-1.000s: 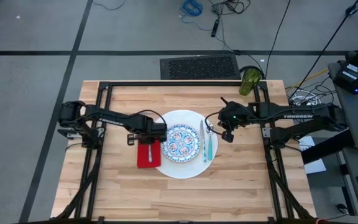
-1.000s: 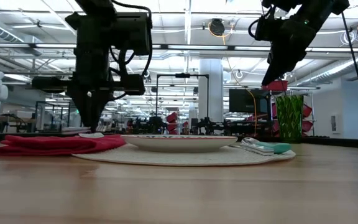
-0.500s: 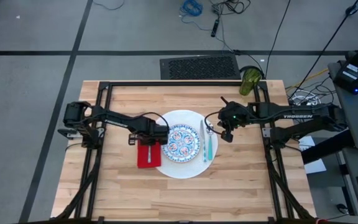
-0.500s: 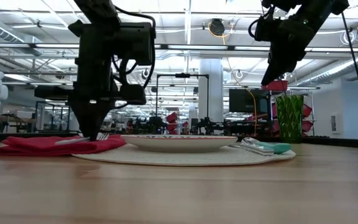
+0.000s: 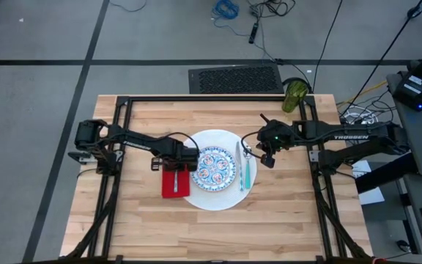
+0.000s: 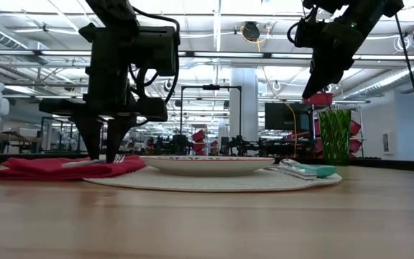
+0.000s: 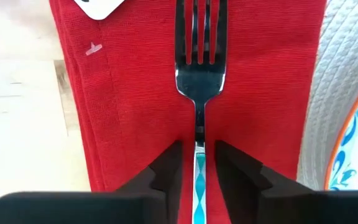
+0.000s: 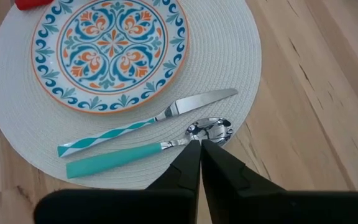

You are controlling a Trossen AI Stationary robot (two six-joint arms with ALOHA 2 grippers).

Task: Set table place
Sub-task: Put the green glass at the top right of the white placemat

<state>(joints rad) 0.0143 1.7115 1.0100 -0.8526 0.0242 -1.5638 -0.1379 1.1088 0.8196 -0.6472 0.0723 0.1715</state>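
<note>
A red napkin [image 5: 174, 182] lies left of a big white round woven mat [image 5: 215, 196]. A fork [image 7: 199, 81] with a teal-patterned handle lies flat along the napkin. My left gripper [image 7: 199, 171] points down over the napkin, open, one finger on each side of the fork's handle with a small gap to it. A blue-patterned plate [image 5: 215, 166] sits on the mat, with a knife [image 8: 166, 115] and a teal-handled spoon [image 8: 142, 152] to its right. My right gripper [image 8: 200, 149] hangs shut above the spoon's bowl. A green cup [image 5: 294, 95] stands at the far right.
Black frame rails [image 5: 120, 110] run along the table's left, right and far sides. Bare wood [image 5: 211, 235] stretches between the mat and the near edge. The napkin's right edge reaches the mat [image 7: 328, 93].
My left gripper has opened and let go of the fork, which now lies flat on the red napkin between its fingers. The right arm has kept still.
</note>
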